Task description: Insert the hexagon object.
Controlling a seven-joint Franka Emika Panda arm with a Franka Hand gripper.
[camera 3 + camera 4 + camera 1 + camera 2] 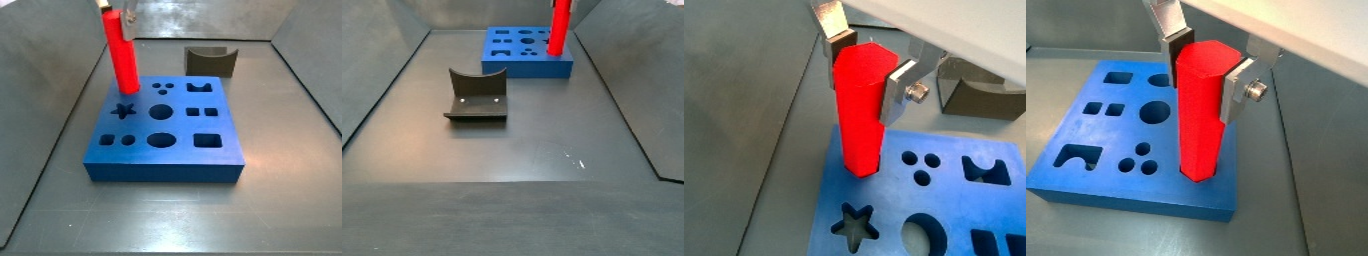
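My gripper [869, 62] is shut on the upper end of the hexagon object [861, 115], a bright red prism-shaped rod that it holds upright. The silver fingers [1237, 88] clamp two opposite sides of it. The rod's lower end meets the top of the blue block [958, 205] at a corner, beside the star hole [854, 225]. I cannot tell whether the tip sits in a hole or rests on the surface. In both side views the rod [122, 50] [557, 28] stands at the block's [167, 165] [529, 68] corner. The gripper [110, 12] shows at the frame's edge.
The blue block [1160, 195] has several shaped holes: round, square, arch and star. A dark grey curved block [476, 95] [210, 60] lies on the grey floor apart from the blue block; it also shows in a wrist view [985, 95]. Sloping grey walls enclose the floor.
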